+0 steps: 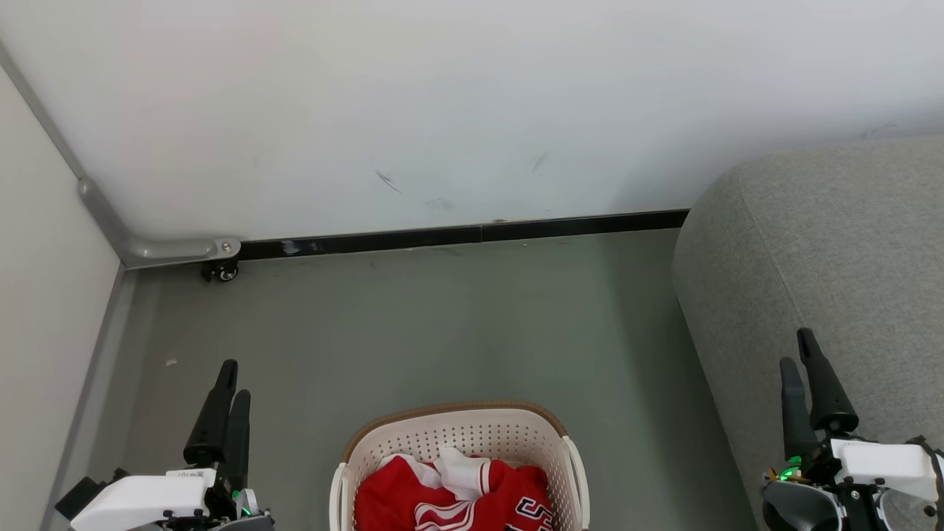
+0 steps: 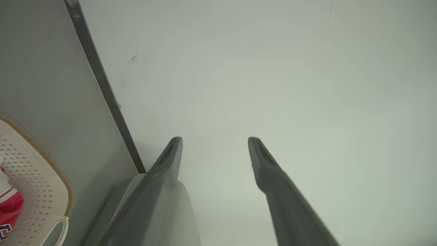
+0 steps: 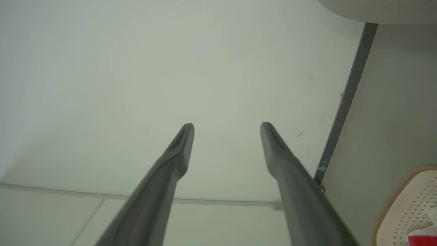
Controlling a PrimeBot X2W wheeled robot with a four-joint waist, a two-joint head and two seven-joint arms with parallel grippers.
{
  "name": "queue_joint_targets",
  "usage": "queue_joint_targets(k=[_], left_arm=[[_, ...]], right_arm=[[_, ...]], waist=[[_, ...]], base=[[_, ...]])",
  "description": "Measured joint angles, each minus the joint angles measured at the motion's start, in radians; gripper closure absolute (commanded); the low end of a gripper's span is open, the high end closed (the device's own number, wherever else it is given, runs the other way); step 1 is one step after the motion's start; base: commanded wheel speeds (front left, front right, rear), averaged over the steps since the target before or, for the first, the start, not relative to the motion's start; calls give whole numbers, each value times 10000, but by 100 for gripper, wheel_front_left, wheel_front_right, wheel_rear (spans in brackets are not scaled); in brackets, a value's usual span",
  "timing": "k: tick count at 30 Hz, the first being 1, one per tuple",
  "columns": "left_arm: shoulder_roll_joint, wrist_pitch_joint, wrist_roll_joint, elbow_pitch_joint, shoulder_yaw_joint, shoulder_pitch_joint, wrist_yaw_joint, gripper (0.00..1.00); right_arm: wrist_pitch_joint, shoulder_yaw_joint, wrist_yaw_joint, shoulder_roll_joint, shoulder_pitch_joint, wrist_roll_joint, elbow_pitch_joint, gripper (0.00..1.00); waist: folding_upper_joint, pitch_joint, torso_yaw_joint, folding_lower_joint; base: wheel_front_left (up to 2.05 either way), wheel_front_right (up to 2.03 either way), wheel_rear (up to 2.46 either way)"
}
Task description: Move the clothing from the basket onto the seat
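Note:
The cream perforated basket point(image 1: 457, 435) with a brown rim stands on the floor at the bottom middle of the head view. The red clothing point(image 1: 442, 498) with white trim and some lettering lies bunched inside it. The grey seat point(image 1: 833, 243) fills the right side. My left gripper point(image 1: 234, 380) is open at the lower left, beside the basket and apart from it. My right gripper point(image 1: 796, 348) is open at the lower right, in front of the seat's padded edge. Both wrist views show spread, empty fingers: left gripper point(image 2: 215, 140), right gripper point(image 3: 227, 125). The basket point(image 2: 30, 177) point(image 3: 409, 205) shows at their edges.
A white wall with a black baseboard point(image 1: 464, 236) runs across ahead. A metal bracket with a small caster wheel point(image 1: 221, 269) sits in the left corner, where a pale panel point(image 1: 44, 295) meets the wall. Grey floor point(image 1: 442, 324) lies between basket and wall.

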Motion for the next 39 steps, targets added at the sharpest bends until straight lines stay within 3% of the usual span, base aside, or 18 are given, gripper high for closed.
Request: queue_joint_targets(k=[16,22,28,39], left_arm=[[88,-573,663,-326,-318,-102,0,0],[184,-826,1189,-418,-477,-112,0,0],[320,-1062,1812,-506,-665,-128,0,0],[499,-1446,3444,-610,-894,-172,0,0]], right_arm=[[-619,541,0,-374,-23,-890,-516,0],[-874,809,0,-518,-43,-1315,-629,0],[-1156,1053,0,-731,-70,-1881,-698,0],[-1524,1469,0,-1198,-102,-3336,-713,0]], waist=[[0,-61,32,124],[0,-99,40,148],[0,-122,52,144],[0,-96,50,52]], base=[[0,0,0],[0,0,0],[0,0,0],[0,0,0]])
